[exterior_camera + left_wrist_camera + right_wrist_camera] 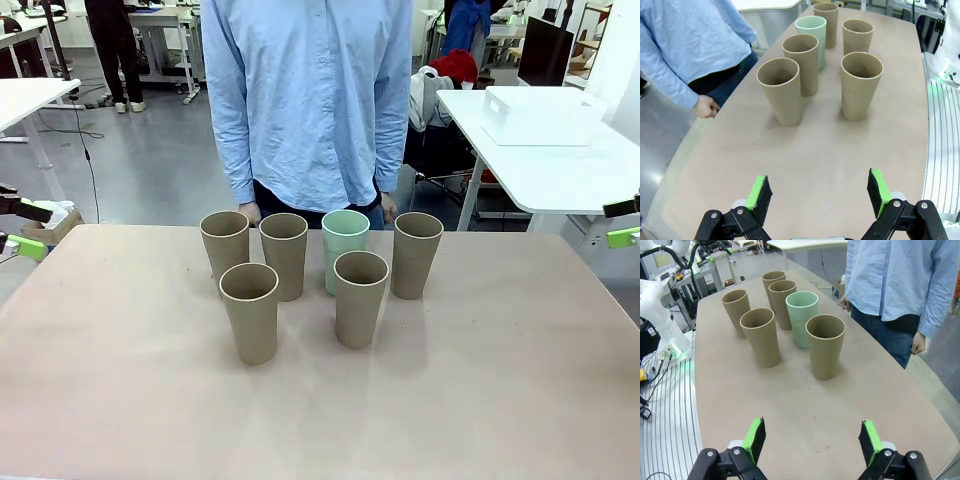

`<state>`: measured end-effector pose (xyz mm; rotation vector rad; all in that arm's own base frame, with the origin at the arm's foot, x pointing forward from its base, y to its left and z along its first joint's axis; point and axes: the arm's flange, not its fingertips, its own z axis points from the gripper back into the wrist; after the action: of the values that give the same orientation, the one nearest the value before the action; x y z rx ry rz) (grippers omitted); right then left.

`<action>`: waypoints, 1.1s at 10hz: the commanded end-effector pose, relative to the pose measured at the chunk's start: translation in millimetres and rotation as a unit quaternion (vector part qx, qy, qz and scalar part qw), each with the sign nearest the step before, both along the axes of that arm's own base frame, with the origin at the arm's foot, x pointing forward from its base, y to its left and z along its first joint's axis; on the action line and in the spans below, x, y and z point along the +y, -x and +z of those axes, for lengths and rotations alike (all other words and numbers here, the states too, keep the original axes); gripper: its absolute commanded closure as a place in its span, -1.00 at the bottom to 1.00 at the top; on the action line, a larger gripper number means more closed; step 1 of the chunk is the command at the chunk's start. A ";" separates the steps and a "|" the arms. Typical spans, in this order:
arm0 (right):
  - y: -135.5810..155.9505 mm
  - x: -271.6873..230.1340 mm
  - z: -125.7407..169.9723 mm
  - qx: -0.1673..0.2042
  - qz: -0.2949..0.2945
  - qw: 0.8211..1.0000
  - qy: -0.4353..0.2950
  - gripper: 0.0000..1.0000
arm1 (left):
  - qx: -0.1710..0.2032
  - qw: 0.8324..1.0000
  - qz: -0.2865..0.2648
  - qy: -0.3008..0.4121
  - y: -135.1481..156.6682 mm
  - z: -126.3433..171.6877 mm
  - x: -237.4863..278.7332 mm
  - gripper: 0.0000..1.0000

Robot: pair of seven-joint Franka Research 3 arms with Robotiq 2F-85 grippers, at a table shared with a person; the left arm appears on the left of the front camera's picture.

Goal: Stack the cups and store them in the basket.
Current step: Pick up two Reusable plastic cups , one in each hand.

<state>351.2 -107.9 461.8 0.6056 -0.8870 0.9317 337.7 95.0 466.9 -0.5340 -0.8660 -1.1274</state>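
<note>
The tan table [520, 380] bears six upright cups [250, 315] clustered mid-table near the person; the white plastic basket [540, 118] sits on a farther table. Left gripper [819, 192] and right gripper [812, 440], fingers spread wide and empty, should probably pinch an outer cup's wall squarely: matte, tapered, handleless, slippery

White tables [560, 178] stand on grey floor [150, 170].
</note>
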 end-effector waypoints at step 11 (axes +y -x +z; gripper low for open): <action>-4.1 -0.1 -0.8 -0.018 0.003 1.000 -0.009 -1.00 | -0.012 1.000 -0.005 0.010 -2.4 -0.4 -1.0 -1.00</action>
<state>351.2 -107.9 461.8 0.6059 -0.8871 0.9323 337.7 95.0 466.5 -0.5370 -0.8660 -1.1292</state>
